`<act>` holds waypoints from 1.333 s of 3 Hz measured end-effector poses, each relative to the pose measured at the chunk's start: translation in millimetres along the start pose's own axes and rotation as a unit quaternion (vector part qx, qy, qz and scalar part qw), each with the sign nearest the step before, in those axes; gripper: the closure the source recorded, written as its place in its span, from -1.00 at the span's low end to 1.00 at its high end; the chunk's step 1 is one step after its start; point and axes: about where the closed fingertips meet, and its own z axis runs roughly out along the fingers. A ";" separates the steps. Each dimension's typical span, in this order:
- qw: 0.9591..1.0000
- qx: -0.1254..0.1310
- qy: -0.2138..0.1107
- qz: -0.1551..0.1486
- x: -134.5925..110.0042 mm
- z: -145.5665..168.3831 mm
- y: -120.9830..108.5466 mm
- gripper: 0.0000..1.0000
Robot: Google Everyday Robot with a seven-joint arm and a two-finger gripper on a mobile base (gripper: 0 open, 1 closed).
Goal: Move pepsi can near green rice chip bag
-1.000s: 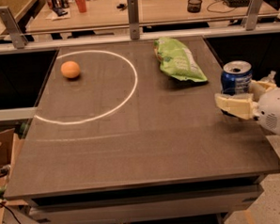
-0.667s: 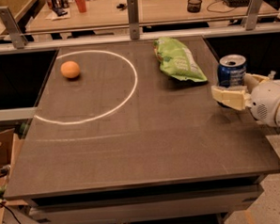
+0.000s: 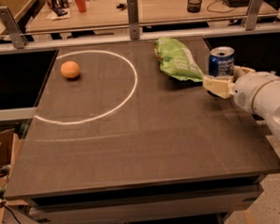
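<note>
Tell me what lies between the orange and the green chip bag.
Camera view: only bare tabletop crossed by the white circle line. The claw holds the pepsi can beside the green rice chip bag.

orange, white ring, cluttered desk behind.
orange (image 3: 70, 69) sits inside white circle (image 3: 136, 78), upper left of dark table (image 3: 147, 151). desk (image 3: 172, 11) behind holds red cup (image 3: 80, 2), black cup (image 3: 194, 5). gripper (image 3: 223, 79) at table's right edge.
</note>
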 end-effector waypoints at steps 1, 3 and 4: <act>1.000 0.017 -0.005 0.018 -0.8 26.6 1.6 1.00; 0.999 0.024 -0.038 0.013 7.8 70.5 1.6 1.00; 0.999 0.026 -0.041 0.006 19.8 80.1 0.3 1.00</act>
